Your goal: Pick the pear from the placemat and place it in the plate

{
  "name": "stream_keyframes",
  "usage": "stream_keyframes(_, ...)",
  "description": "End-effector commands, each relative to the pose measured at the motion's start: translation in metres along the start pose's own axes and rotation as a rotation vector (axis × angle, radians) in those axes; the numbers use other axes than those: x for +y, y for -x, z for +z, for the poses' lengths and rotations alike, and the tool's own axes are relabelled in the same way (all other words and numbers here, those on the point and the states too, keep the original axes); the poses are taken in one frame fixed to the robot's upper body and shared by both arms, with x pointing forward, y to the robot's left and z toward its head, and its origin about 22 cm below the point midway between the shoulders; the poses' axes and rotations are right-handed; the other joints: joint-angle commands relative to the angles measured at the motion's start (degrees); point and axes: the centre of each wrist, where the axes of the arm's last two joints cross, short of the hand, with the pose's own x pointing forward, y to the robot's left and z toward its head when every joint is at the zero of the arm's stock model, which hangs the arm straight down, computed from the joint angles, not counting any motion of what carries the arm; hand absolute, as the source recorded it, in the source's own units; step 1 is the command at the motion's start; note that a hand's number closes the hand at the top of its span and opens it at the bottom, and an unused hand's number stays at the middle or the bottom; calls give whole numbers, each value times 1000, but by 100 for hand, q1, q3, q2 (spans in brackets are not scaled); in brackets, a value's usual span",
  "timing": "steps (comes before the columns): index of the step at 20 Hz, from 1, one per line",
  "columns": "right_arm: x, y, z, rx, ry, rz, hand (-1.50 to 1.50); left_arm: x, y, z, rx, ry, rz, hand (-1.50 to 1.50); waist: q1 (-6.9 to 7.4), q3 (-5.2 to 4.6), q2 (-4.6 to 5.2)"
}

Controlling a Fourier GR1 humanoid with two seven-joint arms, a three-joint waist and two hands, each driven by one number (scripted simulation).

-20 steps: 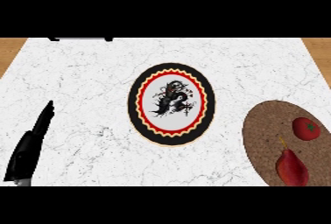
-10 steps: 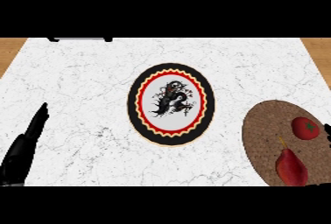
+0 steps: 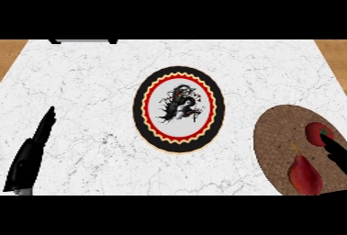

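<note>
A dark red pear point(image 3: 305, 176) with a thin stem lies on the near part of the round brown placemat point(image 3: 278, 147) at the right. Farther back on the mat sits a round red fruit point(image 3: 316, 131) with a green stalk. My right hand point(image 3: 335, 150) comes in from the right edge, its straight fingers over the right part of the mat, the tips at the round fruit's right edge and to the right of the pear, holding nothing. The plate point(image 3: 143, 106), black-rimmed with a red ring and a dark dragon figure, lies in the counter's middle. My left hand point(image 3: 30, 155) rests open at the lower left.
The white marble counter point(image 3: 88, 82) runs to wooden edges at the far left and right corners. A dark bar point(image 3: 83, 41) sits at the back edge. Bare counter lies between the plate and the placemat.
My right hand has come into view from the right edge and now reaches over the placemat. The left hand has shifted only slightly. The pear and the plate have not moved.
</note>
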Motion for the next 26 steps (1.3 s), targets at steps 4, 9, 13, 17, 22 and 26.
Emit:
stream_keyframes(4, 12, 9, -16, 5, 0, 13, -150, 3, -2, 17, 1, 6, 15, 0, 12, 0, -3)
stream_keyframes(9, 32, 22, -37, 10, -23, -6, -150, 13, -14, 6, 7, 10, 7, 0, 26, 2, -1)
stream_keyframes(13, 19, 7, -44, -73, 10, -34, 150, 16, 6, 5, 10, 19, 24, 0, 21, 0, 1)
stream_keyframes(17, 31, 13, -26, -96, 22, -16, 150, 20, 0, 12, 3, 11, 12, 0, 3, -1, -4)
stream_keyframes(22, 20, -6, -68, -173, 6, 149, 150, 4, 2, 4, -9, 21, 22, 0, 133, 5, 25)
stream_keyframes(26, -33, -87, -61, -357, -15, 570, 150, -16, -20, -12, -98, 104, 22, 0, 845, 16, 196)
